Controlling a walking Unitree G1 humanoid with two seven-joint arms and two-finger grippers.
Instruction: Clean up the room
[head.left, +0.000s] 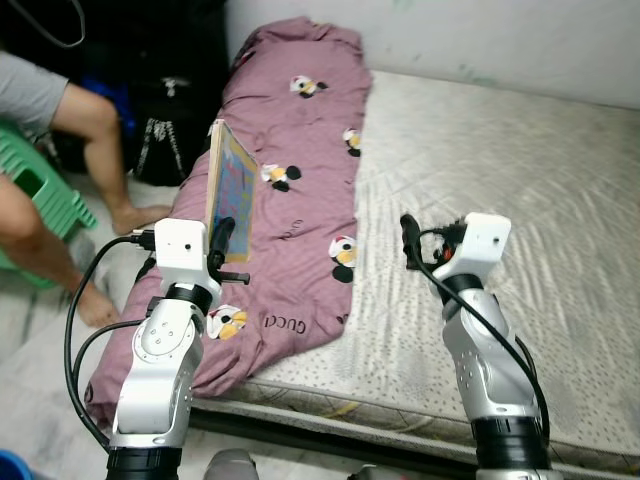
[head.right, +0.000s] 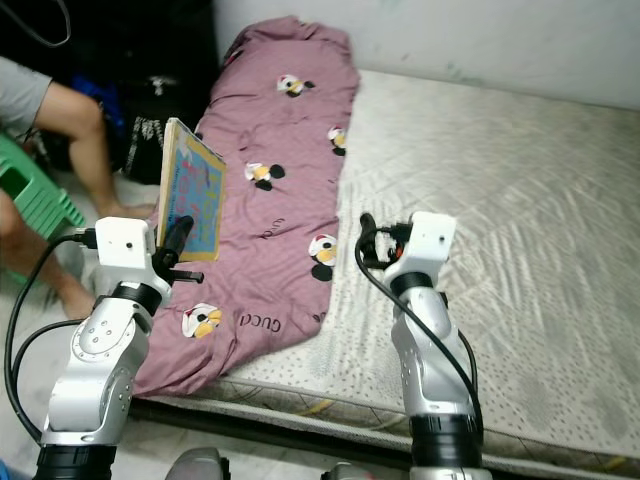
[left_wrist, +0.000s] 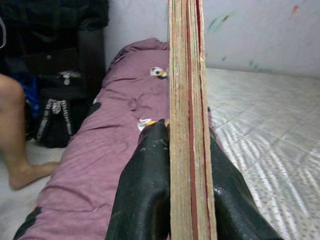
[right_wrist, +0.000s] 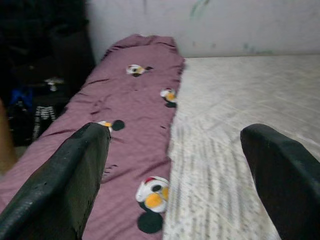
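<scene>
A thick wooden-edged picture book (head.left: 231, 193) stands upright above the purple blanket (head.left: 300, 150), its colourful cover facing right. My left gripper (head.left: 222, 243) is shut on its lower edge; in the left wrist view both black fingers (left_wrist: 145, 195) press against the book (left_wrist: 187, 120). My right gripper (head.left: 408, 240) hovers open over the bare mattress (head.left: 500, 200) just right of the blanket's edge. Its two fingers (right_wrist: 70, 175) stand wide apart with nothing between them.
A person sits at the left on a green stool (head.left: 40, 195), bare legs (head.left: 100, 150) on the floor. Dark bags (head.left: 160, 120) lean against the wall beside the bed. The mattress's front edge (head.left: 400, 410) runs just before my arms.
</scene>
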